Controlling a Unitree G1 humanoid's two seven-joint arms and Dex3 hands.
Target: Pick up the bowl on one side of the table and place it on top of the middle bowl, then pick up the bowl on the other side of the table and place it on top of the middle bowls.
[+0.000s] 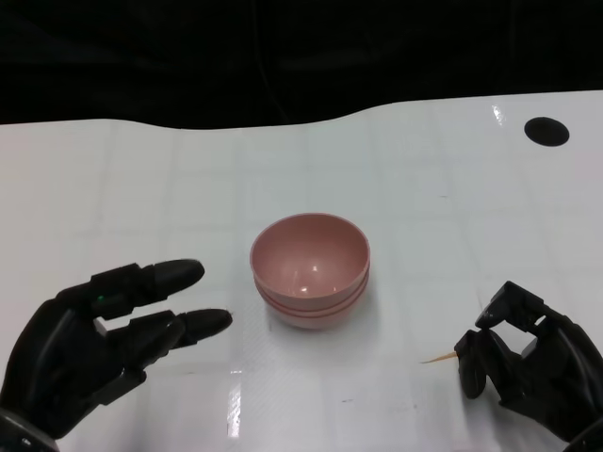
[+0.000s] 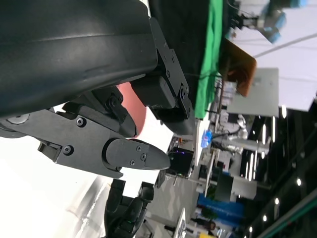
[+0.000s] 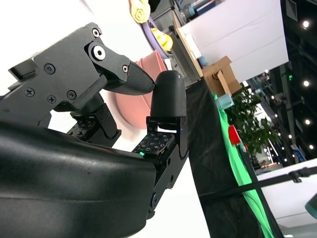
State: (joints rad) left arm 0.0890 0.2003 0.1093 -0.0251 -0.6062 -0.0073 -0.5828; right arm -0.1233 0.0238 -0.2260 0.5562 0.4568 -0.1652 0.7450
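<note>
Pink bowls sit nested in one stack on the white table, between our two hands and a little ahead of both. Our left hand moves beside the stack with its fingers spread toward it, holding nothing. Our right hand is on the other side with fingers closed on nothing.
</note>
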